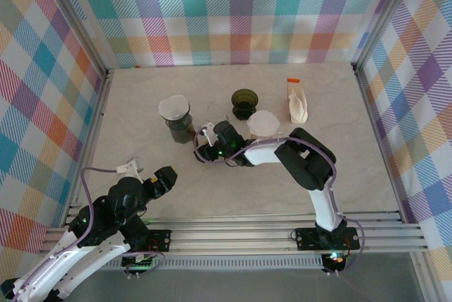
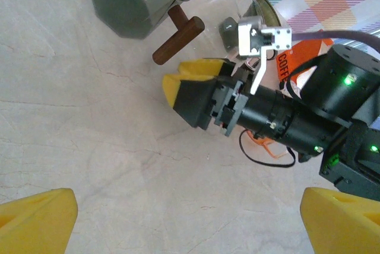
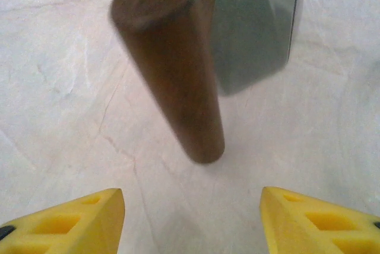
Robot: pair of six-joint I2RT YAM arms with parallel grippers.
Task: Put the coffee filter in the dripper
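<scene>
The marble counter (image 1: 233,200) takes up the middle of the top view. My right arm (image 1: 311,168) reaches from the lower right across to the centre of the frame, and my left arm (image 1: 106,221) is folded in the lower left corner. The grey dripper (image 1: 176,127) stands left of centre, and a white filter (image 1: 174,107) sits in its mouth. A paper bag (image 1: 297,104) with an orange top stands at upper right, well apart from the dripper. A dark green cup (image 1: 245,103) stands between the two. Just below the cup a second filter (image 1: 265,123) lies close against my right arm, and I cannot tell whether they touch. My right gripper (image 1: 200,151) is low on the counter, just right of the dripper and pointing at it. In my right wrist view that gripper (image 3: 193,206) is released, with its yellow fingers (image 3: 77,218) spread to the bottom corners and nothing between them. The dripper's wooden handle (image 3: 172,70) juts toward it at upper centre, clear of both fingers. My left gripper (image 1: 168,176) hangs above bare counter at lower left, near no object. In my left wrist view it (image 2: 187,218) is also released and empty, with my right gripper (image 2: 184,79) and the handle (image 2: 178,34) ahead of it.
</scene>
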